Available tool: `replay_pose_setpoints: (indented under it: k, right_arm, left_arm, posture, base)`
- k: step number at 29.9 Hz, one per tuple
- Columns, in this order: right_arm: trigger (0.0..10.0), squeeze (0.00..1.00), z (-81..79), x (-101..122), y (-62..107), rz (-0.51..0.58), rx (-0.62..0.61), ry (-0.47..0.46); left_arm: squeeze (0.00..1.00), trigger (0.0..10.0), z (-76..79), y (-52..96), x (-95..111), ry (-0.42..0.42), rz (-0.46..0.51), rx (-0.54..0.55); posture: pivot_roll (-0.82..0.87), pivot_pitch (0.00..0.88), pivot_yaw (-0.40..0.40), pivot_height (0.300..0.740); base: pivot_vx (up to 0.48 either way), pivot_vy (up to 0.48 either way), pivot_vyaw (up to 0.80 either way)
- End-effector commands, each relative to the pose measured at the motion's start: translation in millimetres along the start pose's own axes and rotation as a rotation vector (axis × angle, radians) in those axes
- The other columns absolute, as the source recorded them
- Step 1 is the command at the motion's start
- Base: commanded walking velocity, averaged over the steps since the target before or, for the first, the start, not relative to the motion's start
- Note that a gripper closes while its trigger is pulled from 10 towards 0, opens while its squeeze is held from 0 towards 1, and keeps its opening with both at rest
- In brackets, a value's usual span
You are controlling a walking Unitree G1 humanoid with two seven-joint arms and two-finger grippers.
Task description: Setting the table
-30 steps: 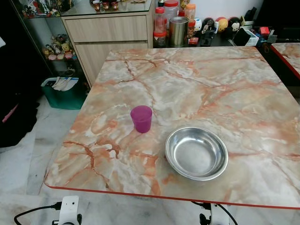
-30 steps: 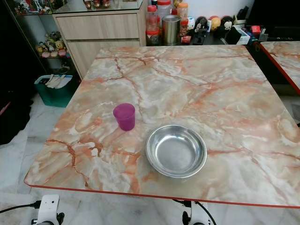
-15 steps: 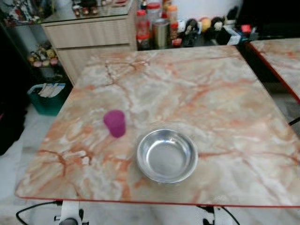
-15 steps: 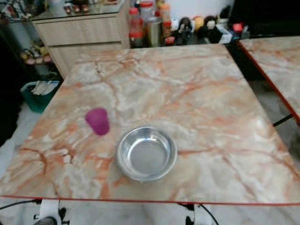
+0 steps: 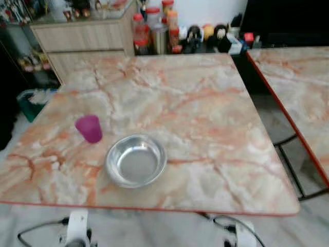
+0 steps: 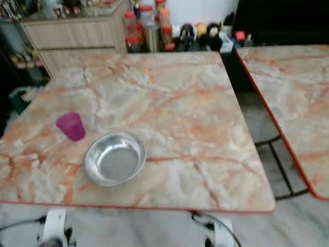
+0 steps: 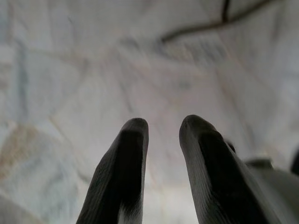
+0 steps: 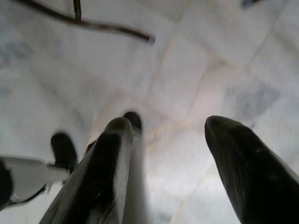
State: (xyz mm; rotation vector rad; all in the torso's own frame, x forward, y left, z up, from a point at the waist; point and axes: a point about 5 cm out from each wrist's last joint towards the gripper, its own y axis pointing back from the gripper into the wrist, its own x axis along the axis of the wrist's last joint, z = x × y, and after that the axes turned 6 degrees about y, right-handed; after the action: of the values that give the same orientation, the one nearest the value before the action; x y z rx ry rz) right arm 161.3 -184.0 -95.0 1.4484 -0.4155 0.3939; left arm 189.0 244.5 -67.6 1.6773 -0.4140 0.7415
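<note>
I judge we're between placements: the marble surface (image 5: 205,118) carries a steel bowl (image 5: 136,160) near its front edge and a purple cup (image 5: 89,128) beside it, toward the left edge. Both arms hang over the floor: left gripper (image 7: 161,140) fingers slightly parted, right gripper (image 8: 177,140) fingers wide apart, both empty. Next I'd fetch more tableware. No labels are readable.
</note>
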Motion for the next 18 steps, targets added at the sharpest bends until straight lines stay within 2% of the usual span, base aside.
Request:
replay_pose_setpoints:
  k: [1,11,18]
  right_arm:
    - [10.0,0.0,0.3,-3,0.4,-0.01,0.006,0.002]
    - [10.0,0.0,-11.2,-1,0.0,-0.008,0.021,0.019]
    - [10.0,0.0,-6.7,-3,0.4,-0.009,0.016,0.053]
  left_arm:
    - [0.0,10.0,-1.9,-0.1,-1,0.011,-0.009,0.012]
    - [0.0,10.0,3.8,-1.3,2,0.016,-0.01,0.004]
    - [0.0,10.0,5.9,-1.9,5,0.01,-0.006,-0.005]
  posture:
    - [-0.01,0.094,0.055,0.74]
    - [-0.02,0.099,0.056,0.74]
    - [-0.02,0.093,0.065,0.74]
  base:
    - [0.0,-0.375,0.0]
    - [0.0,-0.372,0.0]
    - [0.0,-0.361,0.0]
